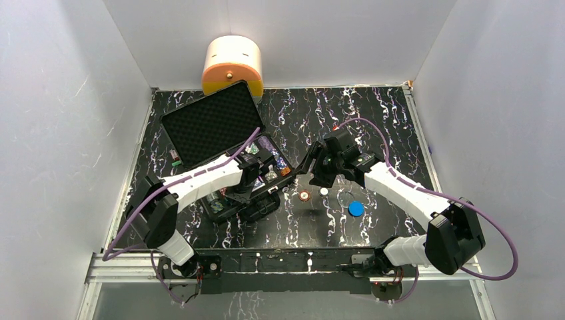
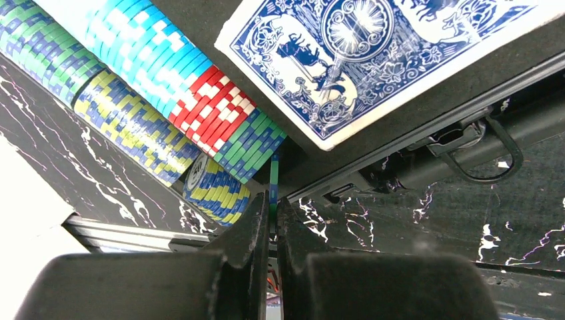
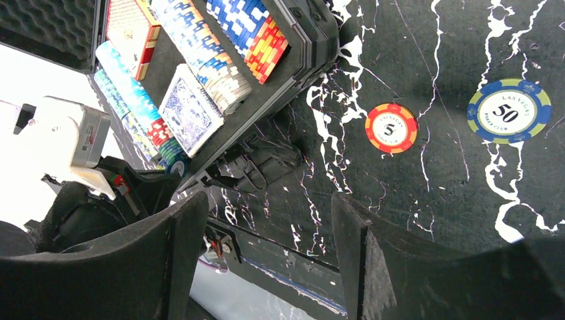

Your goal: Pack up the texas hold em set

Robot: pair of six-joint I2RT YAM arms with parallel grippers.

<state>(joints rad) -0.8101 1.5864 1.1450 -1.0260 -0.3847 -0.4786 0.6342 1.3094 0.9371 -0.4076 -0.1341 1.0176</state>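
So we've got the black white-veined marble-look table. The black hard briefcase with the foam-lined lid sits at about 10 o'clock from centre. Its lid is up, the long axis runs 8 to 2 o'clock, and the handle side faces 5. The left arm stretches toward 2 o'clock over the tray. Its left gripper is pinched shut by the rows of multicoloured poker chips and the blue-backed card deck. There's a thin green sliver at its tips, and we can't tell if it's held. The right arm bends in toward 10 o'clock, with the right gripper wide open and empty above the orange 5 chip and the blue-yellow 50 chip.
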